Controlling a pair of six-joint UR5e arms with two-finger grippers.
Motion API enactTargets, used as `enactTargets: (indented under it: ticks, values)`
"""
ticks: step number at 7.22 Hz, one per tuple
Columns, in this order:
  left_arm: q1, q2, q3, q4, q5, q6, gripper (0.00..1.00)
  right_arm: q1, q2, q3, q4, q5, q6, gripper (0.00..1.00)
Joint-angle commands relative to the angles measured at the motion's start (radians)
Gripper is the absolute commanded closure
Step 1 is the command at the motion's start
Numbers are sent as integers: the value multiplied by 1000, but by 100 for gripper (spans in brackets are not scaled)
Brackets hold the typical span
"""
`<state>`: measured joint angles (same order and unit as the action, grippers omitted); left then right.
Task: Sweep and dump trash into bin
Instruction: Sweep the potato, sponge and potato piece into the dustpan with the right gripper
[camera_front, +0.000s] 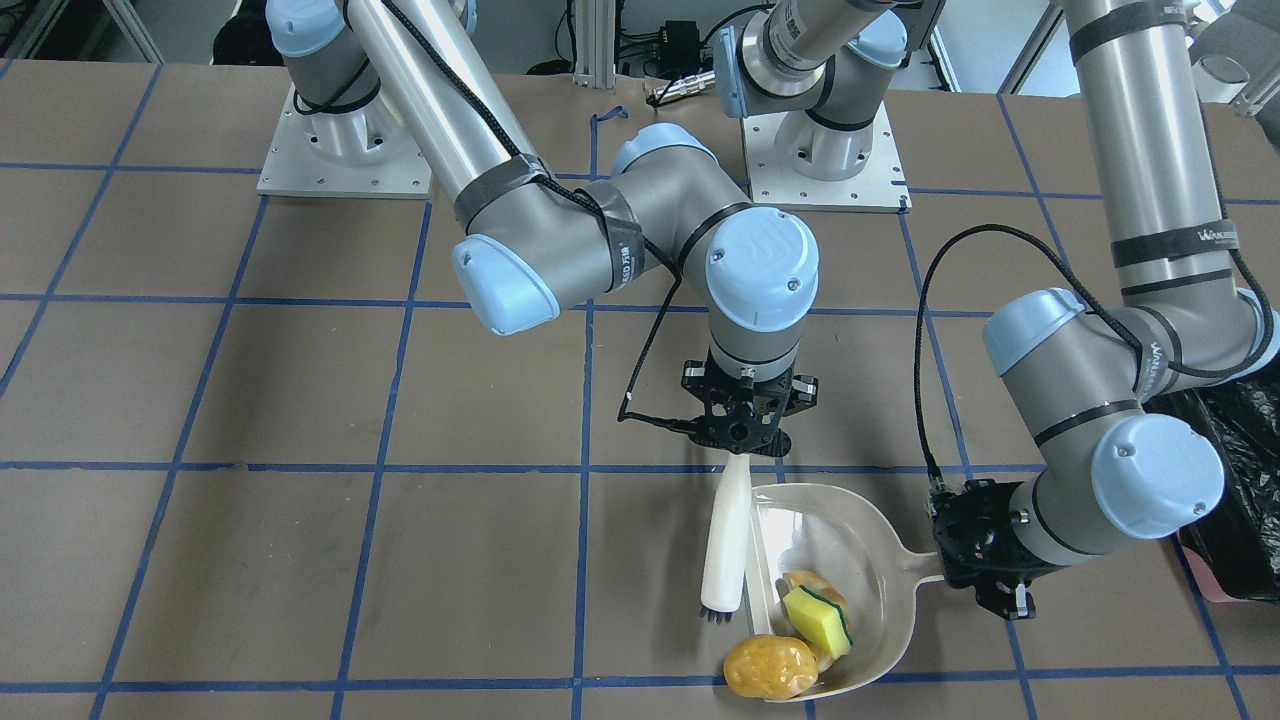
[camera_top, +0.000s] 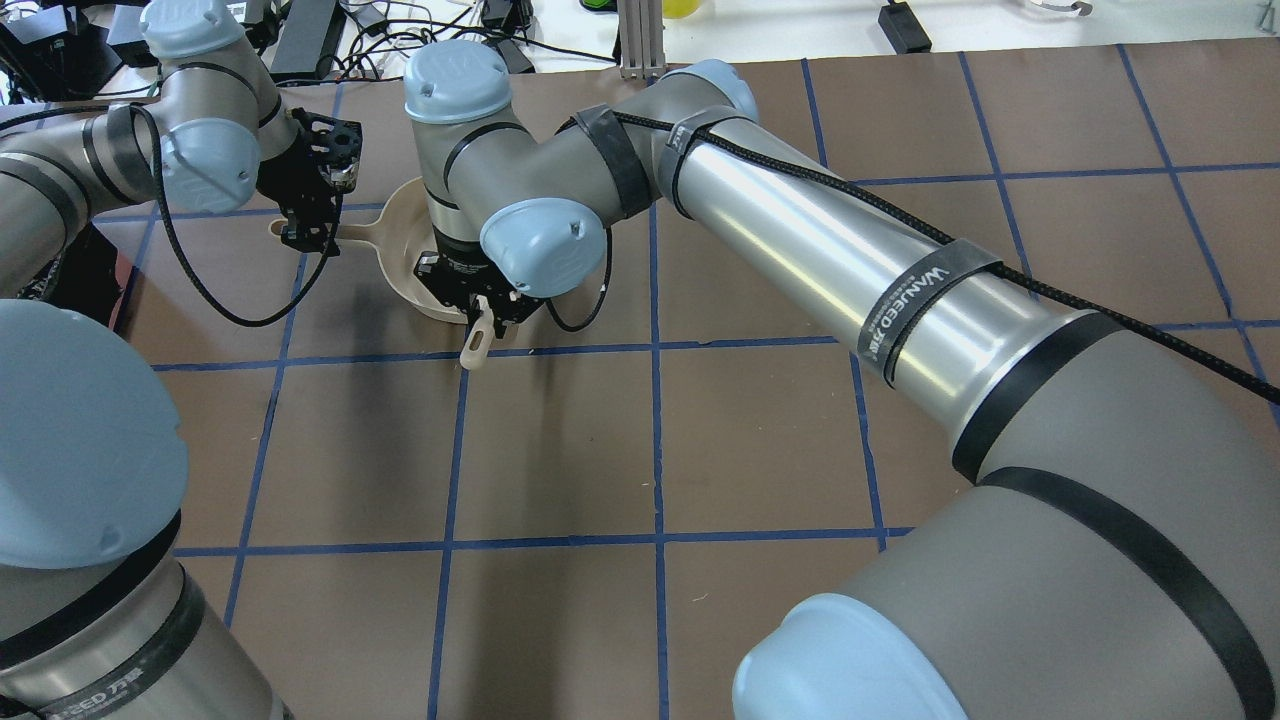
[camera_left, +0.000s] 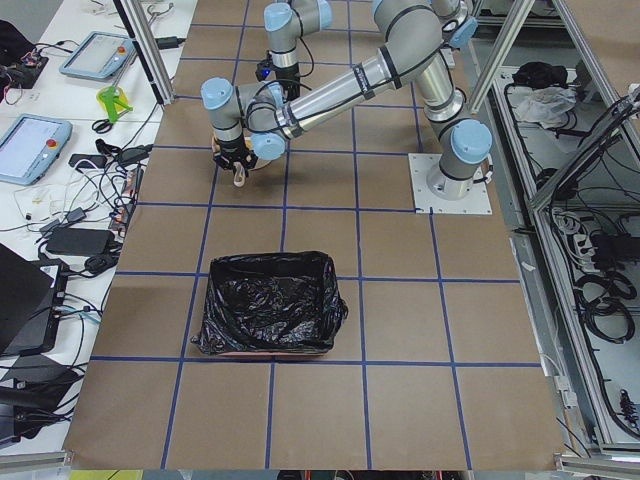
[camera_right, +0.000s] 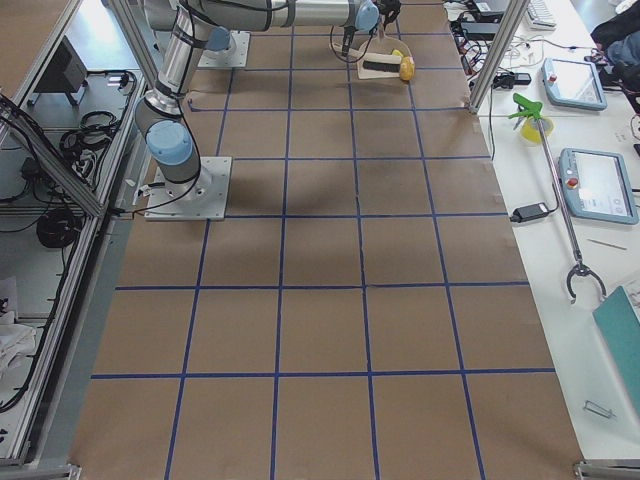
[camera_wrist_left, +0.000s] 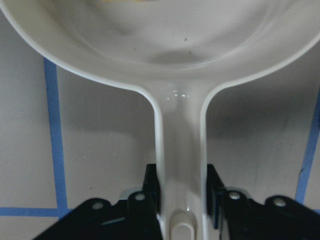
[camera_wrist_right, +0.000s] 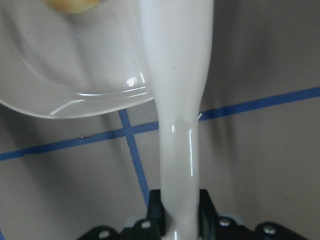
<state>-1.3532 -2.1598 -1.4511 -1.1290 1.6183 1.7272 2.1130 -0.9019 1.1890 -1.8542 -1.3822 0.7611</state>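
Observation:
My left gripper (camera_front: 985, 572) is shut on the handle of the beige dustpan (camera_front: 872, 560), which is held up off the table; the handle shows between its fingers in the left wrist view (camera_wrist_left: 180, 165). My right gripper (camera_front: 745, 432) is shut on a white brush (camera_front: 727, 540), bristles down beside the pan's open side. The yellow sponge block (camera_front: 818, 620) and the tan bread piece (camera_front: 803, 581) lie inside the pan. The glossy potato-like lump (camera_front: 770, 667) sits at the pan's open lip. The bin (camera_left: 268, 305), lined with a black bag, stands apart from the pan on my left.
The bin's black bag also shows at the right edge of the front view (camera_front: 1235, 470), behind my left arm. The brown table has a blue tape grid (camera_front: 583, 470). The arm bases (camera_front: 345, 150) stand at the robot's side.

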Motion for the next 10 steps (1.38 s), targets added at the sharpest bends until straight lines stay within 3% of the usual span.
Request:
enactTargets:
  ticks: [1,3,6,10]
  values:
    - [0,0,-3,0,0,0,73,-69,30,-9,-43,-21,-121,100]
    - [0,0,-2,0,-2,0,73,-76,82,-26,-114,-64,-193,100]
    - [0,0,-2,0,-2,0,73,-77,164,-135,-114,-52,-197,100]
    - [0,0,-8,0,-5,-1,73,-84,182,-137,-114,-43,-183,100]
